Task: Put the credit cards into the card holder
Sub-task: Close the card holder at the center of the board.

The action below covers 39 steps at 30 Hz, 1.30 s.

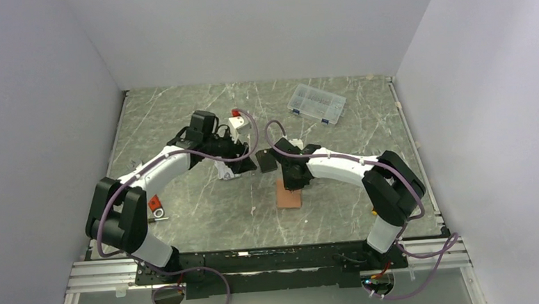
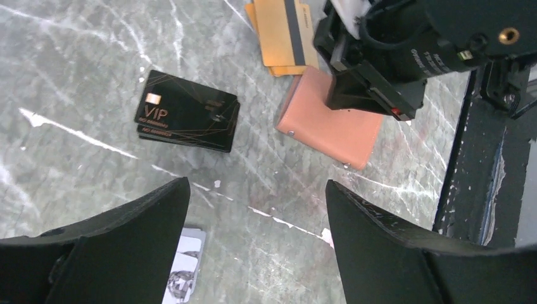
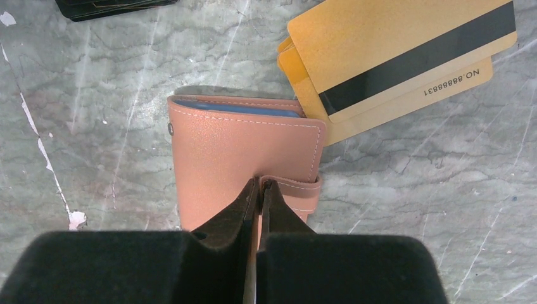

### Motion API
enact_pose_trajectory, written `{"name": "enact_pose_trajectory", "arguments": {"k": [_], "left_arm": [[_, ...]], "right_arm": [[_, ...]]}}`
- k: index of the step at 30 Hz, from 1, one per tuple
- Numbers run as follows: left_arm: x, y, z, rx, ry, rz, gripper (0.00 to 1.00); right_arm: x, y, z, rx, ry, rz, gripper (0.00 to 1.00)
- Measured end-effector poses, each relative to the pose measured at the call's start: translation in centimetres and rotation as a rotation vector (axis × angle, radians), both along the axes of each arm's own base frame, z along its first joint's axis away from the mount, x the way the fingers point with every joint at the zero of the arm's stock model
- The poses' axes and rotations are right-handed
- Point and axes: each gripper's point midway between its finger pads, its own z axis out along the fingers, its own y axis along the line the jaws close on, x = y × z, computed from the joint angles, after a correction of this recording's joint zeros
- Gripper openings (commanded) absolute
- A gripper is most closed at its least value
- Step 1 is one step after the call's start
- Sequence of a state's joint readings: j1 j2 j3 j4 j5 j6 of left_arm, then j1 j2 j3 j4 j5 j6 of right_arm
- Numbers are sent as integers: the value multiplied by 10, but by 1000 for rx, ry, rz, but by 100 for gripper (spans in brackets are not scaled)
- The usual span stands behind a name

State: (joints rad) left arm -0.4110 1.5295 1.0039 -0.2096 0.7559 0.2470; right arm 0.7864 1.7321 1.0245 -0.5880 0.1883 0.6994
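The tan-brown card holder (image 3: 240,149) lies on the marble table, its blue-grey pocket edge showing at the far side. My right gripper (image 3: 259,183) is shut on its thin leather cover beside the strap. Two orange-gold credit cards (image 3: 392,57) with black stripes lie fanned just beyond the holder's far right corner. In the left wrist view the holder (image 2: 316,130) and the orange-gold cards (image 2: 278,35) sit ahead of my left gripper (image 2: 256,183), which hangs open over bare table. A pale silver-grey card (image 2: 183,272) peeks out under its left finger.
A stack of black VIP cards (image 2: 187,113) lies left of the holder. A clear compartment box (image 1: 316,103) stands at the back right, and a small red tool (image 1: 155,203) lies near the left arm's elbow.
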Motion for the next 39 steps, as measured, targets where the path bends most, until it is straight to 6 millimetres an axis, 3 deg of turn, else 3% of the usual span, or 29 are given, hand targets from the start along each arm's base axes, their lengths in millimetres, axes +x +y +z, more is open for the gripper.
{"name": "enact_pose_trajectory", "arguments": {"k": [3,10,17,21,25,29,36,39], "left_arm": [[9,12,6,-20,19,34,92],[49,63,27,-45,18,189,98],[56,84,29,-37,41,245,98],[58,91,33,-17,37,259,98],[65,98,50,-2,10,271,98],[71,107,60,11,-7,290,97],[66,119,54,68,24,316,96],[66,122,54,84,28,325,84]], "right_arm": [[0,1,0,-8,-9,5,0],[-1,1,-2,-52,-54,41,0],[-1,3,-3,-144,-90,97,0],[0,4,-4,-210,-101,127,25],[2,2,-4,-270,-128,150,37],[2,-1,-1,-291,-133,146,41],[2,-1,4,-298,-127,136,44],[7,4,16,-287,-139,135,44]]}}
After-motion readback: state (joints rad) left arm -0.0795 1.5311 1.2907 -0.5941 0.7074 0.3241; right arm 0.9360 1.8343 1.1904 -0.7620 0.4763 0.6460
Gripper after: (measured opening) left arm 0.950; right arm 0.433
